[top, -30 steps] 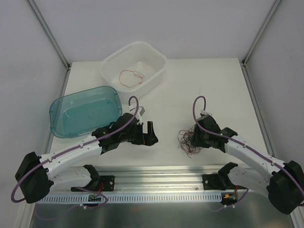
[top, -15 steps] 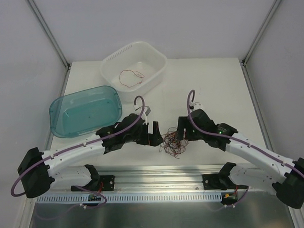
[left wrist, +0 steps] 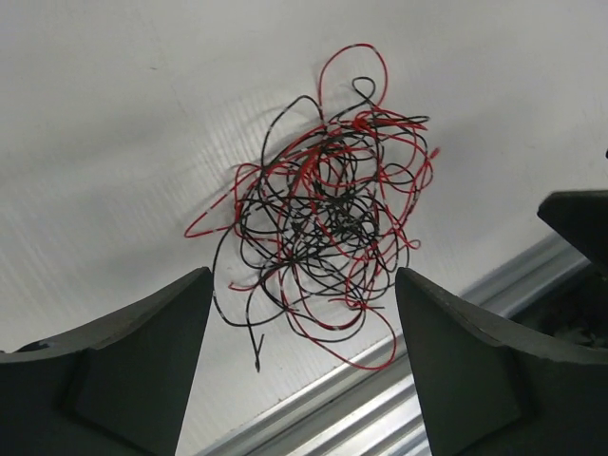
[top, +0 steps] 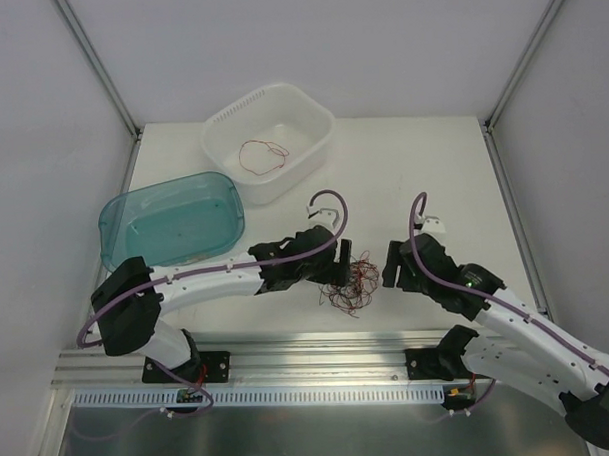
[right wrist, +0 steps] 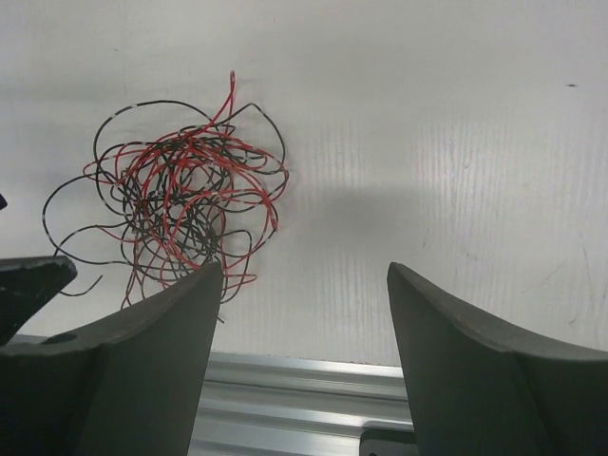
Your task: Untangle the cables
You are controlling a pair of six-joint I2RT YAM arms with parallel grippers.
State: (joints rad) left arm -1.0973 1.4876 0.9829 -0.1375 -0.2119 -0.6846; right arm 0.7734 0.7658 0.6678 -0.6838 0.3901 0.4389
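The cables (top: 350, 282) lie as a small clump of thin red and black wires on the white table near its front edge. The clump fills the middle of the left wrist view (left wrist: 323, 209) and sits at the left of the right wrist view (right wrist: 176, 199). My left gripper (top: 338, 262) is open, just left of the clump, with nothing held (left wrist: 302, 313). My right gripper (top: 394, 269) is open and empty, a little to the right of the clump (right wrist: 304, 304). One loose red wire (top: 262, 154) lies in the white tub.
A white tub (top: 316, 128) stands at the back centre. A teal translucent bin (top: 164, 225) stands at the left. The metal rail (top: 319, 348) runs along the table's front edge, close below the clump.
My right gripper has let go of the clump and drawn back to the right. My left gripper has moved right, up to the clump's left side. The clump stays near the front centre.
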